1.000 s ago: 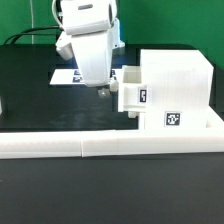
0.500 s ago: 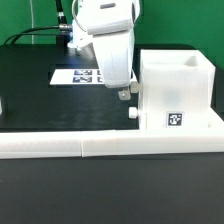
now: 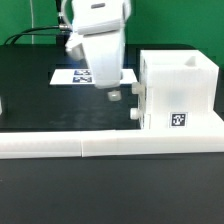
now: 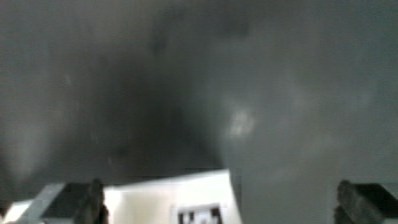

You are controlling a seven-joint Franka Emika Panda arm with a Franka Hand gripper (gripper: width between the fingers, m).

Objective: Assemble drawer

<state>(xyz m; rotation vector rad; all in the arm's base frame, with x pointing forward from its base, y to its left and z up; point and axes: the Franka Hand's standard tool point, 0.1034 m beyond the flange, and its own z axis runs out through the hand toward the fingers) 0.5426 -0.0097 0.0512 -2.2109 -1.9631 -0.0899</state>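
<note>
Hovering above the black table top point(image 3: 40, 90), my white two-finger claw point(image 3: 113, 94) hangs just to the exterior view's left of the white cube-shaped plastic housing point(image 3: 178, 92), its tips apart from the housing's left face. Half a second ago I stood closer in, my tips down against that face near the lower knob; now I have drawn back toward the exterior view's left. A second ago a shallow white tray stuck well out of the housing's left side; in both later pictures it sits pushed in, so only two small round white knobs point(image 3: 134, 114) show on that face, one above the other. The housing itself has shifted slightly to the right: it stands at the exterior view's right, against the long low white border bar point(image 3: 60, 147) that runs along the near edge, with a black-and-white square tag point(image 3: 179, 120) on its near face. Behind me, farther off, the flat white marker board point(image 3: 70, 75) lies on the table where it lay before. From the wrist view my two dark fingertips point(image 4: 80, 203) stand wide apart with nothing between them, and between them I see a white surface point(image 4: 178, 195) bearing a dark tag; the rest of that picture is a grey blur.
</note>
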